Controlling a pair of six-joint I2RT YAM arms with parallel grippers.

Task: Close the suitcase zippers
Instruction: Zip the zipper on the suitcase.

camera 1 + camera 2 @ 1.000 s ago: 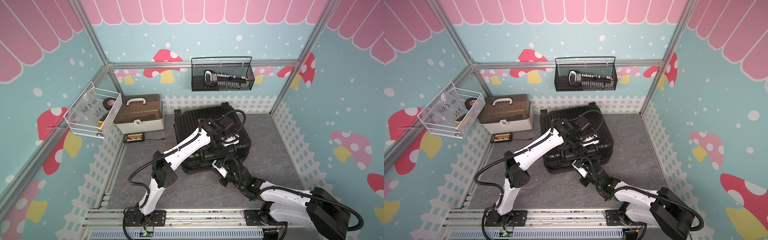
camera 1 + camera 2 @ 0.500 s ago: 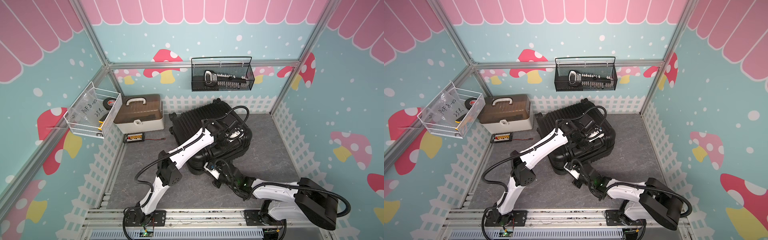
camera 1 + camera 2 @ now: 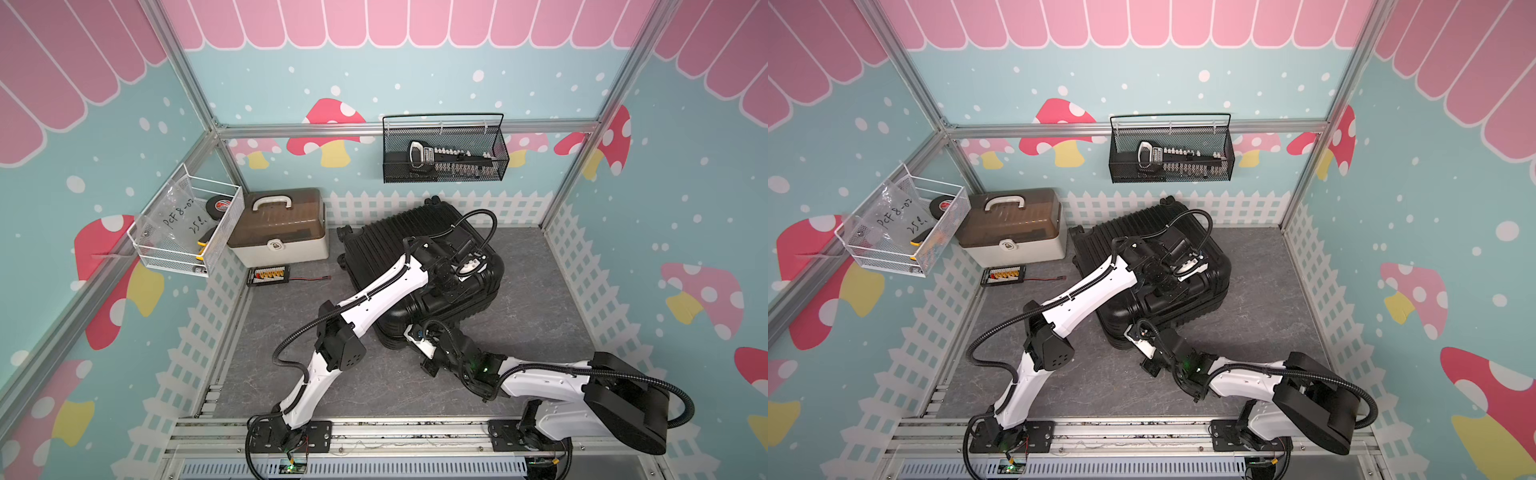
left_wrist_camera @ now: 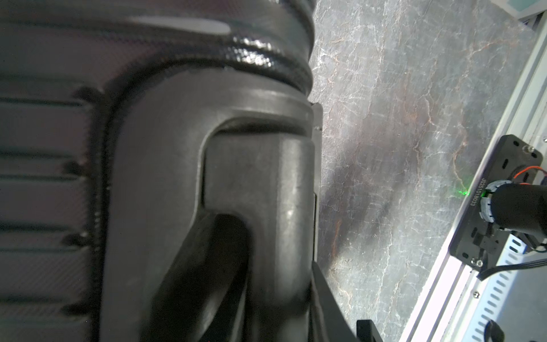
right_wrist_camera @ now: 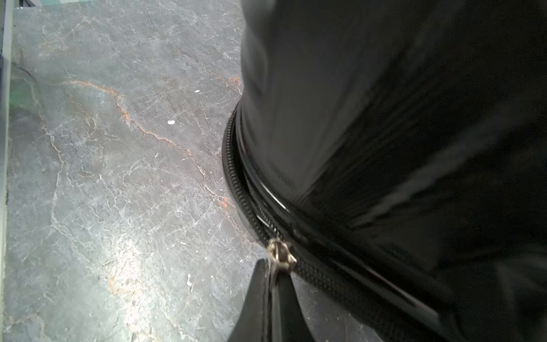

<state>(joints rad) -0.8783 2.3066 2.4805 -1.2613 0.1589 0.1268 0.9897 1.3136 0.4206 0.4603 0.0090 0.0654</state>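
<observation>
Right wrist view shows my right gripper (image 5: 272,268) pressed together on the small brass-coloured zipper pull (image 5: 281,254), its tab pinched between my fingertips. The thin black coil zipper track (image 5: 233,183) curves away ahead of those tips. It follows the seam of the small black ribbed hard-shell suitcase (image 5: 384,118), which lies flat on the grey marbled floor (image 5: 118,177) right beside my right gripper.

My left gripper (image 3: 450,286) sits on top of the case, against its moulded black handle (image 4: 257,192). It seems to be clamped there, not only resting.

To do this step well, I judge I should draw the pull along the line of the track and turn my wrist as the corner bends. I should stay close to the seam, because tugging outward could slip the tab from my grip or jam the slider. Steady downward pressure from my left side should stop the case swivelling.

As for writing, the clear plastic bag (image 3: 178,216) in the white wire basket (image 3: 232,216), far off beyond my left arm, carries handwriting that looks like "PCF 8-02". The black base plate (image 4: 500,165) shows what looks like "J0251018033".
</observation>
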